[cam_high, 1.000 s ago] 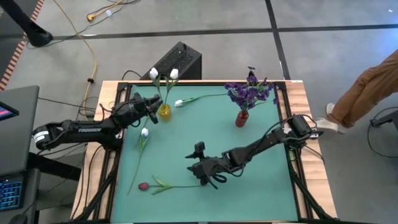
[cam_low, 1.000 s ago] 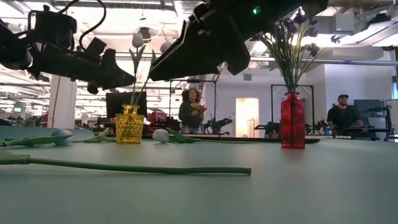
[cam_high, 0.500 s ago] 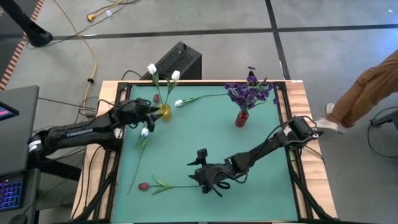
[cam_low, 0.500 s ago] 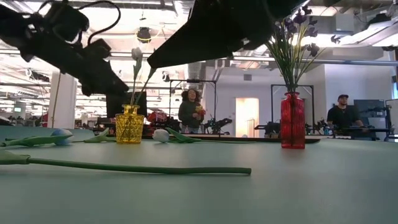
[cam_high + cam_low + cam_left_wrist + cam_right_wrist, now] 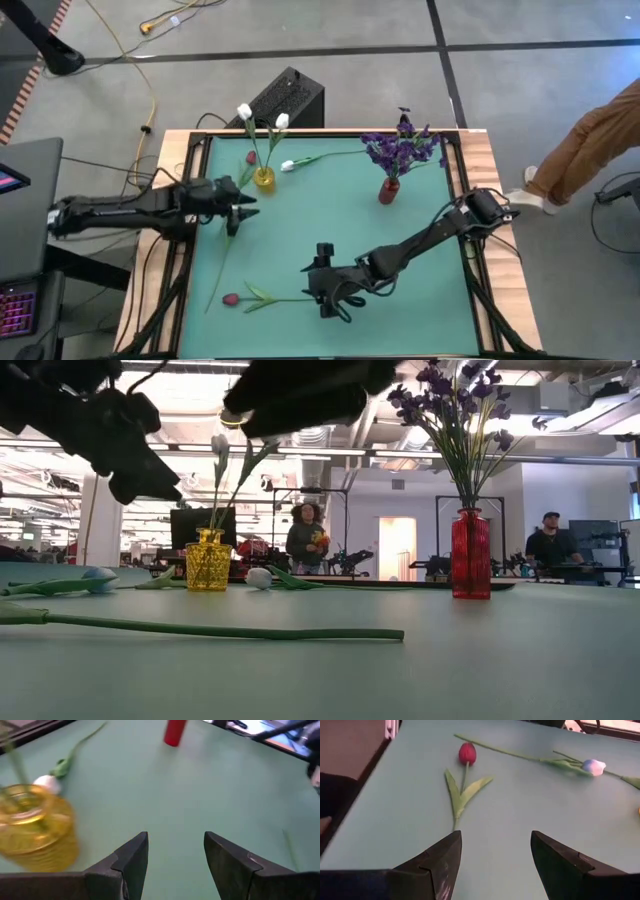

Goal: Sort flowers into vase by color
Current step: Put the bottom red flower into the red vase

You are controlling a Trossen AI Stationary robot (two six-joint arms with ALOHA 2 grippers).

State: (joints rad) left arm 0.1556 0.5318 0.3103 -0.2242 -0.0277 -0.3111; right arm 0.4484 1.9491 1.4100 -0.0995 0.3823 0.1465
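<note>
Green tabletop [image 5: 340,215]; open-plan office beyond

Green table [image 5: 400,240], yellow vase [image 5: 264,178], red vase [image 5: 388,191], loose tulips [image 5: 232,298]

My left arm [image 5: 130,208] and right arm [image 5: 420,243] are dark, jointed tubes trailing black cables. Each gripper ends in two matte black, wedge-shaped fingers [image 5: 132,860] with angular faceted edges.
</note>
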